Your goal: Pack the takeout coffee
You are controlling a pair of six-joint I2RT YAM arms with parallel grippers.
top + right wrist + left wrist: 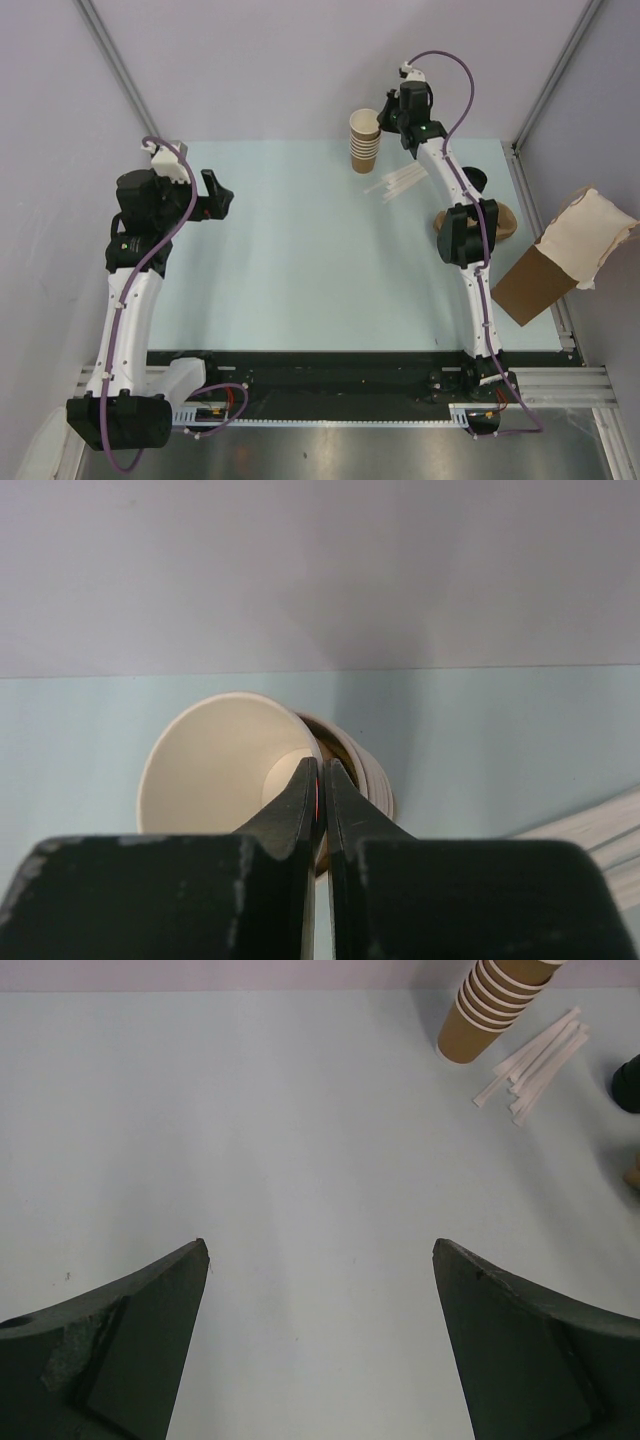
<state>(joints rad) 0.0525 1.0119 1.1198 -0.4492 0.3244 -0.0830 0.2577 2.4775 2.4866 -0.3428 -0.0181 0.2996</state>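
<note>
A: Black left gripper (320, 1247)?
B: Spread wide, well left of the cup stack (364, 140).
A: The takeout coffee (474, 180)?
B: Right of that stack, beyond the straws (398, 184). The right gripper (321, 766) pinches the stack's top rim.

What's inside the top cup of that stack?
The top cup shows only a plain white lining, with nothing visible in it. The right fingers, pinched at its rim, hide part of the bottom.
</note>
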